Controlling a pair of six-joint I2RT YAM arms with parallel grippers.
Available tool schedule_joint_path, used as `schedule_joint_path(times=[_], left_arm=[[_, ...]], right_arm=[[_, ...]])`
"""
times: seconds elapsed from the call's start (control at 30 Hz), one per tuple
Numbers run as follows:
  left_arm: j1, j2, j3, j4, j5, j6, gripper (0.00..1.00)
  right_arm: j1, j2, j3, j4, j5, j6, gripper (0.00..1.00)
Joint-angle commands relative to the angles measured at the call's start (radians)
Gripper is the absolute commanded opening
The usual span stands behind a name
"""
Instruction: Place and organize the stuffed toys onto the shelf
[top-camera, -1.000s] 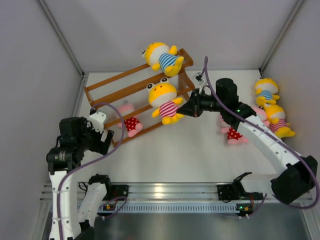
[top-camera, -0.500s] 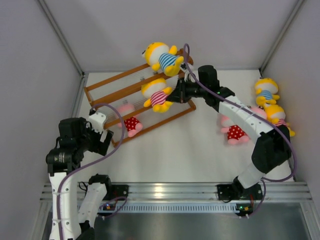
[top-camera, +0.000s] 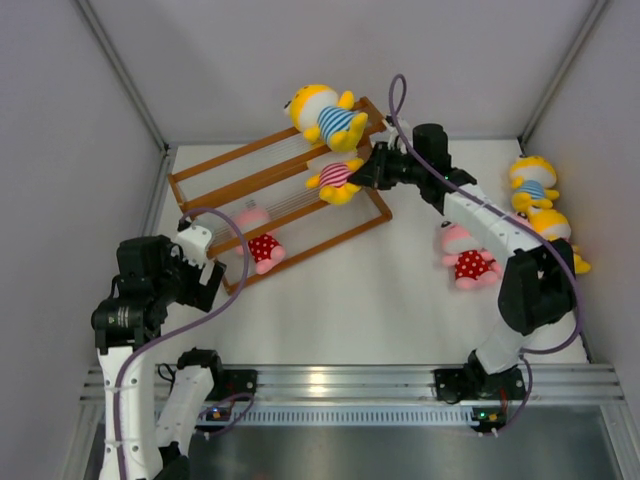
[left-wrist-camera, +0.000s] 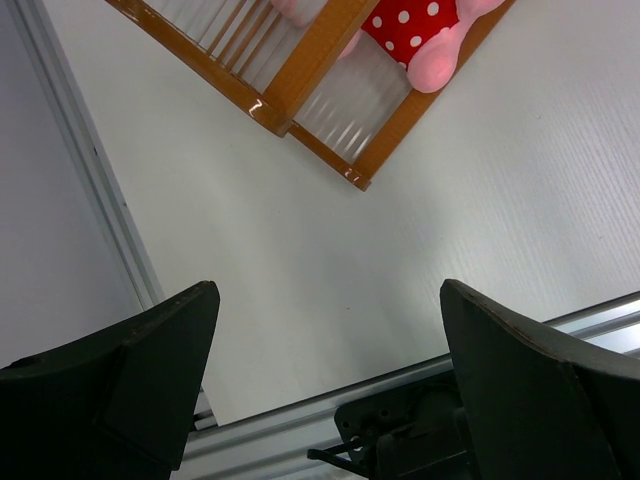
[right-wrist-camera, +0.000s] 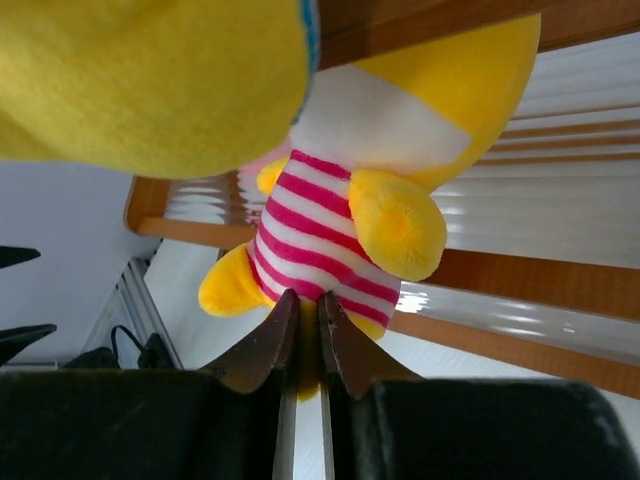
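Top view: about half done. On the shelf (top-camera: 215, 180) sit the blue-striped toy (top-camera: 325, 112) at the top, the pink-striped toy (top-camera: 338, 180) mid-frame and the dotted toy (top-camera: 262, 246) lower left. A loose dotted toy (top-camera: 465, 265) and a yellow pair (top-camera: 550, 228) wait on the worktop (top-camera: 380, 300) at right.

Left wrist view: the left fingers (left-wrist-camera: 150, 360) are spread wide and empty.

Right wrist view: the right fingers (right-wrist-camera: 262, 350) are almost closed, pinching the pink-striped toy against the rungs, with the blue-striped toy crowding in from above.
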Motion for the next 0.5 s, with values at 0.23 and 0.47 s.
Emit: schedule_joint_path(times=[0.23, 0.47], left_arm=[[0.005, -0.007, 0.033, 0.005, -0.013, 0.014, 0.98], [0.005, -0.013, 0.025, -0.001, -0.017, 0.02, 0.98]], right_arm=[[-0.065, 0.085, 0.08, 0.058, -0.002, 0.048, 0.51], [-0.069, -0.022, 0.019, 0.067, 0.082, 0.028, 0.69]])
